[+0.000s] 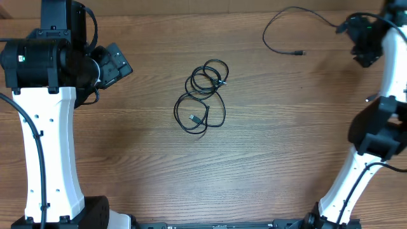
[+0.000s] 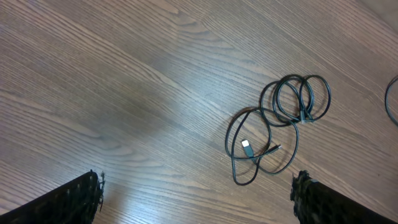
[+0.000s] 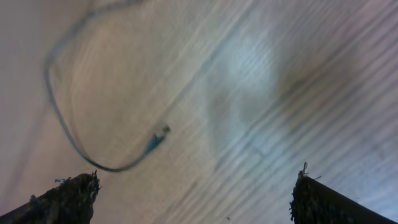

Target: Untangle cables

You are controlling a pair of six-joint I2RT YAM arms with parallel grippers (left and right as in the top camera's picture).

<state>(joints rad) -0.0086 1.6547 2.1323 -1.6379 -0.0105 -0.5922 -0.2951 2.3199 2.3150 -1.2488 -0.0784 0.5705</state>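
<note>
Brown wood-grain counter (image 1: 127,159), smooth and faintly glossy, carries everything. One cable (image 1: 266,38) already lies on its own near the far right corner, a thin black cord in an open curve ending in a small plug (image 1: 301,53), so part of the job looks done. What is left sits in the middle of the counter: the bundle (image 1: 202,95), several slim black loops overlapping in a rough figure-eight (a pale silver tip (image 2: 247,147) shows inside the lower loop). How many cords are in it I cannot tell.

The right claw (image 3: 196,177) hangs above the separated cable, its dark, rough-edged fingers (image 3: 62,199) spread wide with nothing between them. That view is blurred, so the cord's finer texture is hard to judge. The left claw (image 2: 196,183) is likewise released and empty, toward the left edge, well apart from the bundle.
</note>
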